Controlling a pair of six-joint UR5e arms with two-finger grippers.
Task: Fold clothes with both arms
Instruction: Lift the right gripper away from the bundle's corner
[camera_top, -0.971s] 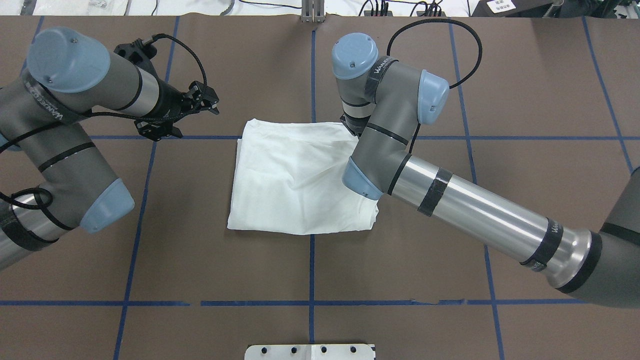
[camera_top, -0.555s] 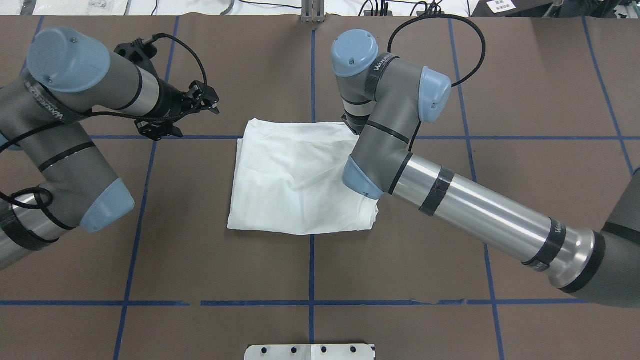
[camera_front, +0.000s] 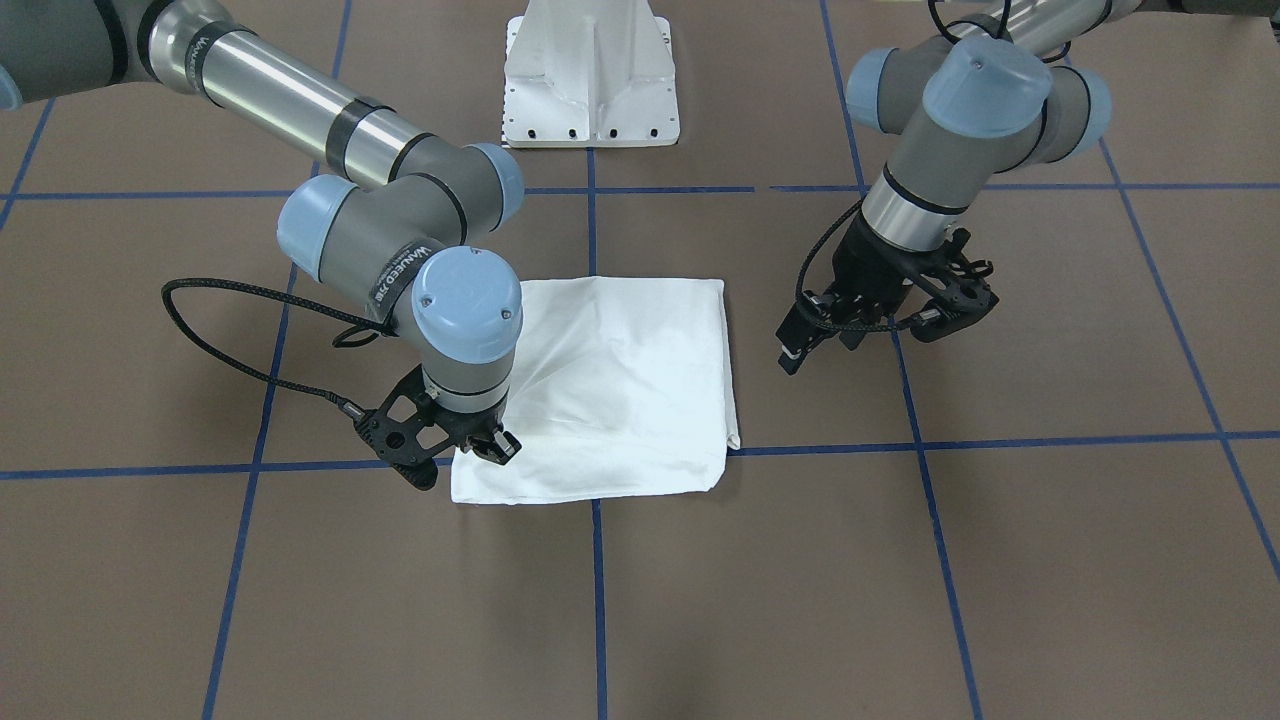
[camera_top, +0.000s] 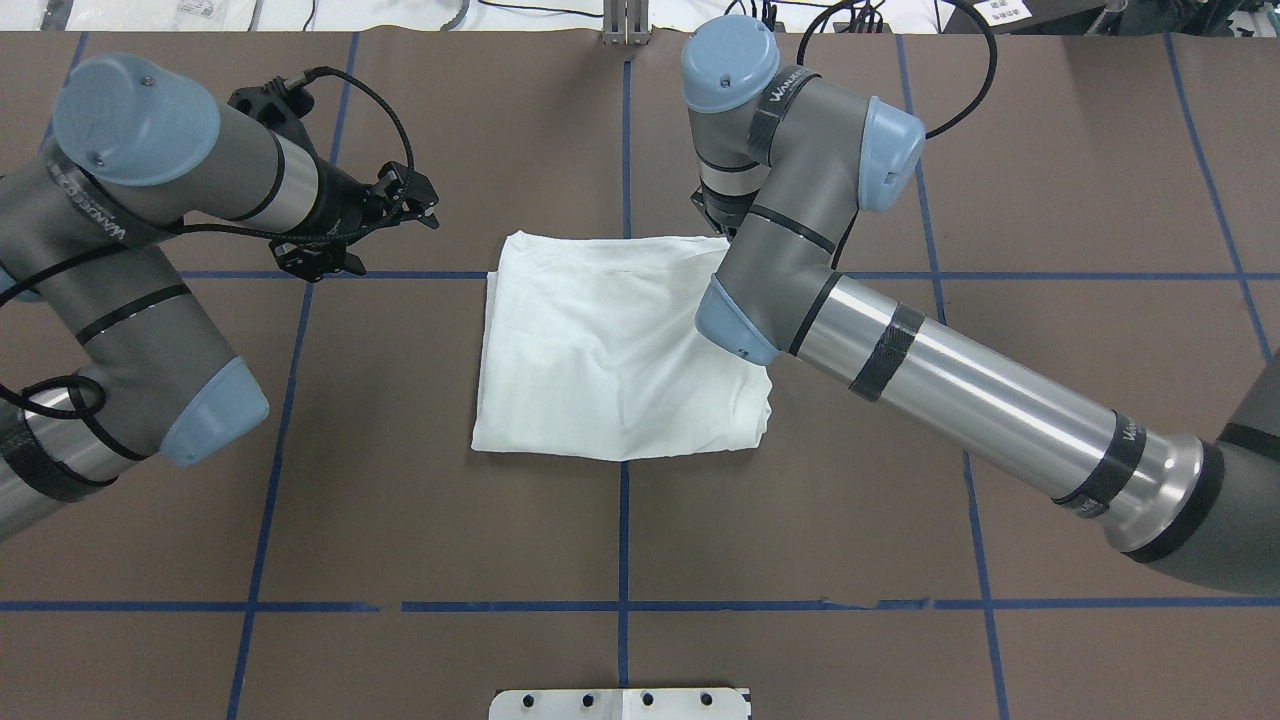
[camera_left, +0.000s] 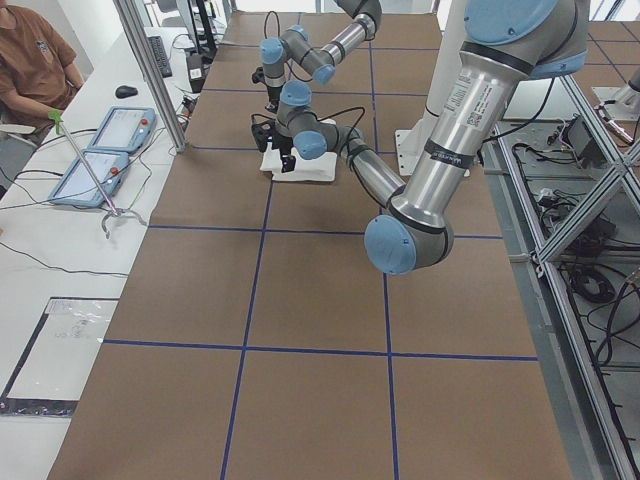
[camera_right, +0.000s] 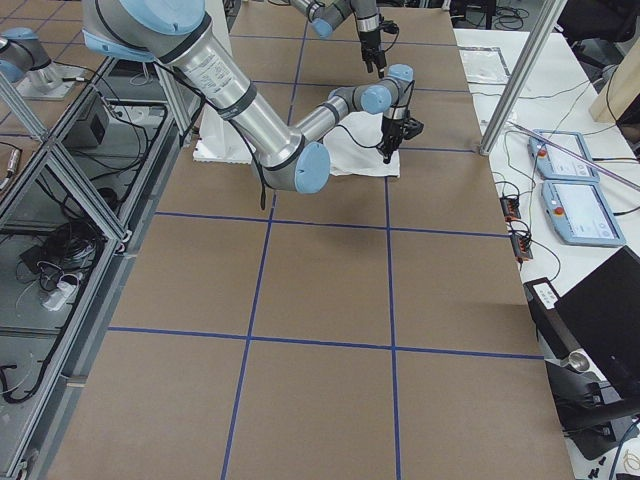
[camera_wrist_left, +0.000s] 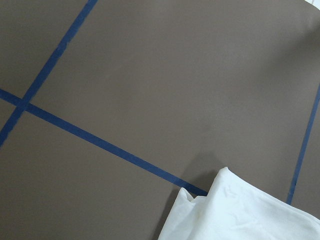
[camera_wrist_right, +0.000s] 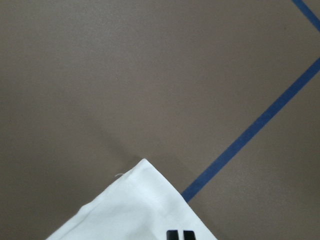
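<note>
Overhead exterior: folded shirt (camera_top: 600, 350) at mid-table, right jaws on its corner

The white shirt lies folded into a rough rectangle on the brown table (camera_top: 400, 500). Its far edge sits just past a blue tape line (camera_top: 1000, 275). My right arm (camera_top: 900, 370) reaches over its right side, and the wrist hides the far right corner. On my right wrist camera, two black fingertips (camera_wrist_right: 173, 235) sit close together on the cloth at that corner, so my right jaws are narrow and pinching the shirt. My left arm (camera_top: 130, 250) hovers off the shirt's left side, apart from it, with my left jaws spread wide and holding nothing.
</note>
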